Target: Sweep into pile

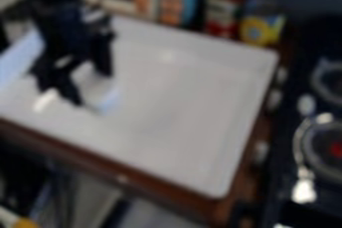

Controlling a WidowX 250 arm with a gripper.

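Arm (63,19) in from far left, dropping steeply over left part of white tray (180,102); gripper (93,89) low, toward tray's near-left side. Cannot tell how far open gripper is, or if it has hold of anything. Small white piece (45,100) at left, by gripper's near end; pale bluish thing (108,100) just right of same end. Both blurred, kind unclear. Red-and-clear bottle (224,14) and yellow container (262,27) beyond tray's far edge. Dark stove (287,214) at right.
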